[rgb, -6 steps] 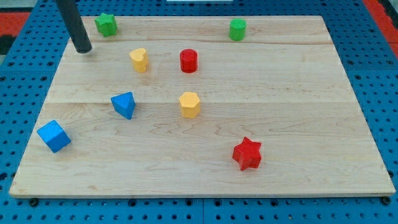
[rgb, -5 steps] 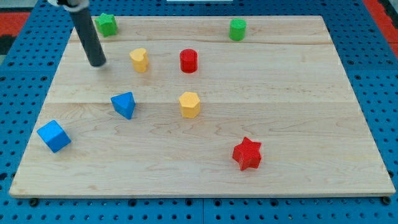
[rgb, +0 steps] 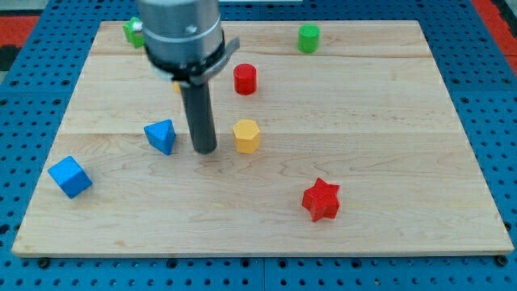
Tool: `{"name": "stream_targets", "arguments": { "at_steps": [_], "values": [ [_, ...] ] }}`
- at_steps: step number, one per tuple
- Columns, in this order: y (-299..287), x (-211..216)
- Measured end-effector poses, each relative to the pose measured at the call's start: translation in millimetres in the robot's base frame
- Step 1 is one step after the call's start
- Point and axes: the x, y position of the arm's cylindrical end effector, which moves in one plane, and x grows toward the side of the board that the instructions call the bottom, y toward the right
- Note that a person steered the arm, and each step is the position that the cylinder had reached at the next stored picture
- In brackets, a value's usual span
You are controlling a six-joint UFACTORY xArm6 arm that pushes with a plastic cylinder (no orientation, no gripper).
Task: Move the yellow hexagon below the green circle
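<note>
The yellow hexagon [rgb: 245, 136] sits near the board's middle. The green circle [rgb: 308, 38] stands near the view's top, right of centre. My tip [rgb: 206, 151] rests on the board just left of the yellow hexagon, a small gap apart, and right of the blue triangular block [rgb: 161, 136]. The arm's grey body covers most of a yellow block [rgb: 176, 86] behind the rod.
A red cylinder [rgb: 245, 79] stands above the hexagon. A green star [rgb: 132, 31] is at the top left, partly hidden by the arm. A blue cube [rgb: 69, 177] sits at the left, a red star [rgb: 321, 200] at the lower right. The wooden board [rgb: 388, 145] lies on a blue pegboard.
My tip has moved from the board's upper left down and to the right, ending just left of the yellow hexagon. No block has moved.
</note>
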Motion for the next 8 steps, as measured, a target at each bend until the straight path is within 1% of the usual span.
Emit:
{"name": "stream_targets", "arguments": {
  "at_steps": [1,2,3,4,5,6,7,8],
  "values": [
    [71.1,-9.0],
    [74.6,-60.8],
    [72.8,-63.3],
    [43.0,-54.6],
    [43.0,-82.6],
    [20.4,-83.1],
    [47.6,-105.2],
    [94.9,-113.7]
  ]
}}
